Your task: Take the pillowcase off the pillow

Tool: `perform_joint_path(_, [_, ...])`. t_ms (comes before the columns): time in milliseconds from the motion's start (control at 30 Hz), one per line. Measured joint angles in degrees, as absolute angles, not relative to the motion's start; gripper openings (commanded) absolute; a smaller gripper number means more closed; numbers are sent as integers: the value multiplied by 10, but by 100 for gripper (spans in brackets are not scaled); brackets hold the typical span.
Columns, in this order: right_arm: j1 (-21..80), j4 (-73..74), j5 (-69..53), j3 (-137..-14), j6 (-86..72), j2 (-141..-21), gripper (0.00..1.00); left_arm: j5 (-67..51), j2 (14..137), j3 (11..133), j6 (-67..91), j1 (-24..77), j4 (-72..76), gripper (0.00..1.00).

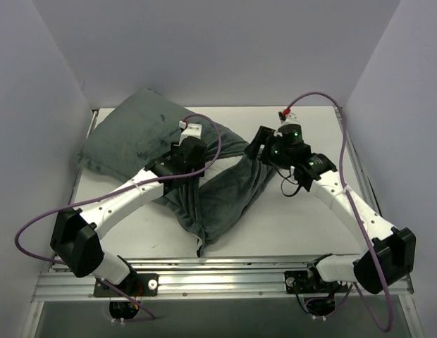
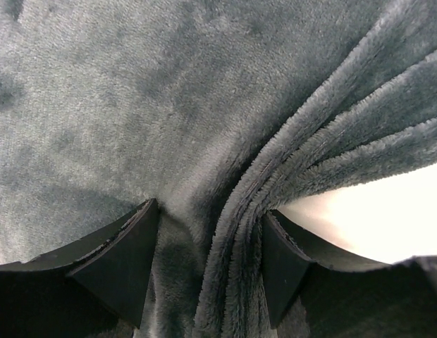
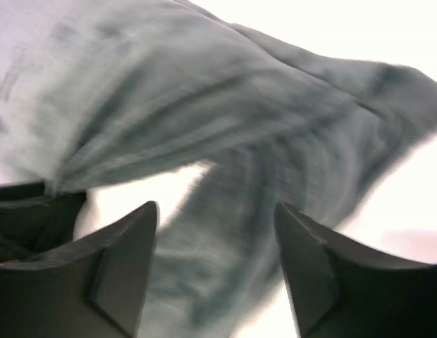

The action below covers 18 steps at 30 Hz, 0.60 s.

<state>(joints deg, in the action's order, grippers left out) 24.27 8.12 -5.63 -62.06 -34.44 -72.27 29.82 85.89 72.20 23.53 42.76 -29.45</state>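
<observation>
The pillowcase (image 1: pixel 134 141) shows only its plain grey-green face. Its upper-left part is plump and flat on the table; its loose part is twisted and bunched toward the middle (image 1: pixel 218 197). The white pillow is hidden and no zebra stripes show. My left gripper (image 1: pixel 189 158) points down at the twist. In the left wrist view (image 2: pixel 208 232) it is part shut, gripping a ridge of gathered folds (image 2: pixel 239 225) between its fingers. My right gripper (image 1: pixel 258 149) hovers at the fabric's right edge, open and empty, over blurred cloth (image 3: pixel 239 113) in the right wrist view (image 3: pixel 215 232).
The white table (image 1: pixel 310 225) is boxed in by pale walls on the left, back and right. A metal rail (image 1: pixel 225 271) with both arm bases runs along the near edge. Purple cables (image 1: pixel 324 98) loop off each arm.
</observation>
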Motion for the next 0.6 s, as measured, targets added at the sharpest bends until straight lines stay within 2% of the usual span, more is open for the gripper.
perform_joint_path(133, [289,85,-24,-685,-334,-781,77,309,859,720,239,434,-294,65])
perform_joint_path(333, [316,100,18,-693,-336,-857,79,317,860,720,246,438,-294,65])
perform_joint_path(433, [311,94,37,-662,-341,-861,76,319,860,718,250,439,-294,65])
perform_joint_path(567, [270,39,21,-581,-349,-845,62,319,860,717,253,440,-293,65])
perform_joint_path(600, [252,21,10,-554,-351,-839,61,319,860,717,254,440,-293,65])
